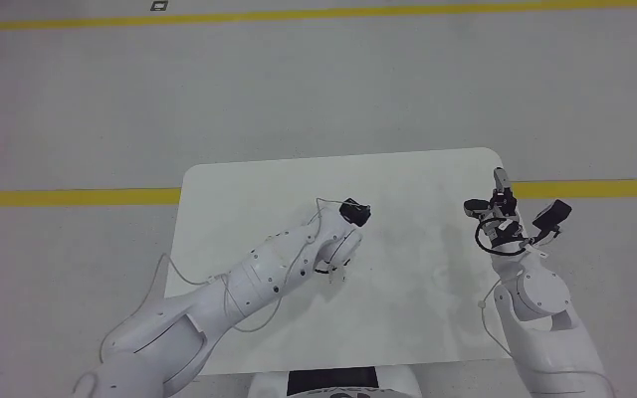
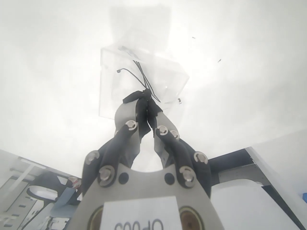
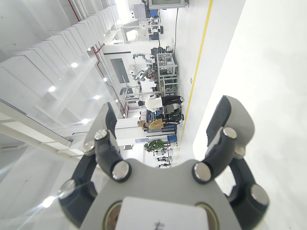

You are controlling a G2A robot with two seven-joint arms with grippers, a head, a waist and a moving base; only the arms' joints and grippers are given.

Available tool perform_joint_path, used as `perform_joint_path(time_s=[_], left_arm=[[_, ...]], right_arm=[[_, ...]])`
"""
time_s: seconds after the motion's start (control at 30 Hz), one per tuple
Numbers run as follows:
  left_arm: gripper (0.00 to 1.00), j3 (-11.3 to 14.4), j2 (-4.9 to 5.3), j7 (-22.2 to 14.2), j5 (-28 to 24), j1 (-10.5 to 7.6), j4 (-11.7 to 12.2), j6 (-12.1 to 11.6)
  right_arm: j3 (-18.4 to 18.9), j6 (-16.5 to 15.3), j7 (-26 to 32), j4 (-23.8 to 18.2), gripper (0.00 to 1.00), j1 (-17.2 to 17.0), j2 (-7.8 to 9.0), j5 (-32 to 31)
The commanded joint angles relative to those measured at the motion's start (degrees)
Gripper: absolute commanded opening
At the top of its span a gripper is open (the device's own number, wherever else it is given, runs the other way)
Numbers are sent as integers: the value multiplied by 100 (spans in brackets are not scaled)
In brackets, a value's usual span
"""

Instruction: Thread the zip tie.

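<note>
A clear plastic box lies on the white table and holds thin black zip ties. My left gripper points down into the box. It is shut, and the strands of a zip tie come out from between its taped fingertips. In the top view the left arm lies across the middle of the table and covers the box. My right gripper is open with nothing between its fingers. It hangs at the table's right edge, away from the box.
The table's right edge runs next to the right gripper, with floor and a yellow line beyond it. A thin white cable hangs by the right arm. Bare tabletop separates the two arms.
</note>
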Motion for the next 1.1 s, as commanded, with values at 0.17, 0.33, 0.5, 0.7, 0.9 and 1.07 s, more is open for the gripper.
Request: perform_joint_path(time_s=[0.17, 0.33, 0.5, 0.7, 0.9, 1.07], left_arm=[[15, 12, 4, 0, -96, 32, 97, 31], [15, -50, 15, 6, -141, 54, 176, 43], [14, -84, 21, 26, -132, 95, 215, 51], [12, -113, 15, 73, -75, 108, 286, 132], [10, -118, -11, 136, -55, 85, 450, 121], [9, -85, -66, 182, -125, 46, 615, 53]], right_arm=[[0, 0, 0, 0, 100, 0, 0, 0], [0, 0, 0, 0, 100, 0, 0, 0], [0, 0, 0, 0, 100, 0, 0, 0], [0, 0, 0, 0, 100, 0, 0, 0], [0, 0, 0, 0, 100, 0, 0, 0], [0, 0, 0, 0, 100, 0, 0, 0]])
